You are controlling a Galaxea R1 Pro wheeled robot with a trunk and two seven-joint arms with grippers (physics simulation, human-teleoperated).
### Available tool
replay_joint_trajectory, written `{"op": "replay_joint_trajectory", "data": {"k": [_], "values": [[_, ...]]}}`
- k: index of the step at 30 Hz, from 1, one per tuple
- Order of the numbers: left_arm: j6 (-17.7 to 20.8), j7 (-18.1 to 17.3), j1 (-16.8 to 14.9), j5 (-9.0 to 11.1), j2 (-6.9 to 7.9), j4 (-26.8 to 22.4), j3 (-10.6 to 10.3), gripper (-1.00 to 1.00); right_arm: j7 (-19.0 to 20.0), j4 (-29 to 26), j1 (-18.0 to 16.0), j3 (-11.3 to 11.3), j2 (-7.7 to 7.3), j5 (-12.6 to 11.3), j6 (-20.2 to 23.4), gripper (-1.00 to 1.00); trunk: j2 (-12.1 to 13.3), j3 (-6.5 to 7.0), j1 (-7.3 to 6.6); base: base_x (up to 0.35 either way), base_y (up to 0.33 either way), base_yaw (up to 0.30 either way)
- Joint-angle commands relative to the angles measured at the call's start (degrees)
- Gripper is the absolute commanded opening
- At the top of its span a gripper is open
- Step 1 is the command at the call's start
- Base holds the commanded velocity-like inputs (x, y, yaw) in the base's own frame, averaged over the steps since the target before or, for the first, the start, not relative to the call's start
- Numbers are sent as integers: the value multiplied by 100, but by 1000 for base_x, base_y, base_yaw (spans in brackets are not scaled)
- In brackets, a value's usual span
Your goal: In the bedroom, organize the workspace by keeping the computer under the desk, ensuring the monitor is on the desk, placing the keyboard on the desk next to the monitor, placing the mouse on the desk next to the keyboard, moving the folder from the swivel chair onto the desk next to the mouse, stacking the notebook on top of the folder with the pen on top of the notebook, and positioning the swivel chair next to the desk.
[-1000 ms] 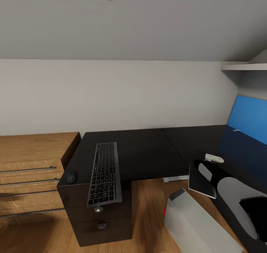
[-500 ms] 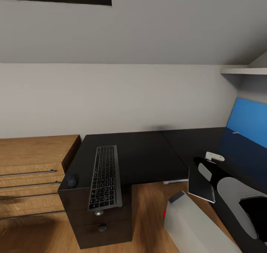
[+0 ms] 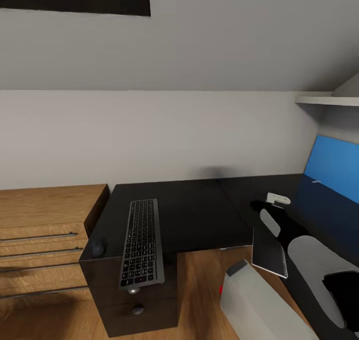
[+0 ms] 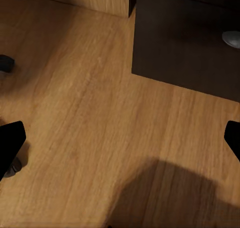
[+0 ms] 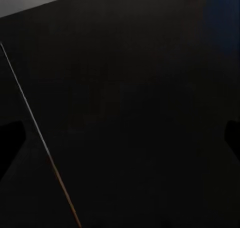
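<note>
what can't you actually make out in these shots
- Monitor: head view, cut off by the right edge.
- Computer: head view, its lower part runs past the bottom edge.
- Right gripper: right wrist view, too dark to tell open from shut.
- Notebook: head view, the right arm overlaps one edge.

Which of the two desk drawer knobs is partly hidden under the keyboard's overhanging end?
The upper knob, a light metallic one right beneath the keyboard where it juts past the desk edge. The lower knob is darker and fully exposed.
</note>
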Motion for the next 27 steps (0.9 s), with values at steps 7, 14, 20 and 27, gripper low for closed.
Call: {"op": "replay_joint_trajectory", "data": {"k": [7,14,20,27], "values": [[-34,36,-5,58,5,10,-32,100,-462,-4160,2074,-156,-83,-101,1349,100,119,49,-66,0,0,0],[-33,36,-4,59,6,17,-32,100,-747,-5241,2655,-246,-59,-1275,1482,100,119,49,-66,0,0,0],[-41,36,-4,60,8,19,-32,100,-807,-5441,2739,-310,-66,-2548,1489,100,119,49,-66,-11,0,0],[-51,27,-4,52,8,19,-32,100,-810,-5450,2756,-317,-70,-2785,1474,100,119,55,-66,-228,45,-27]]}}
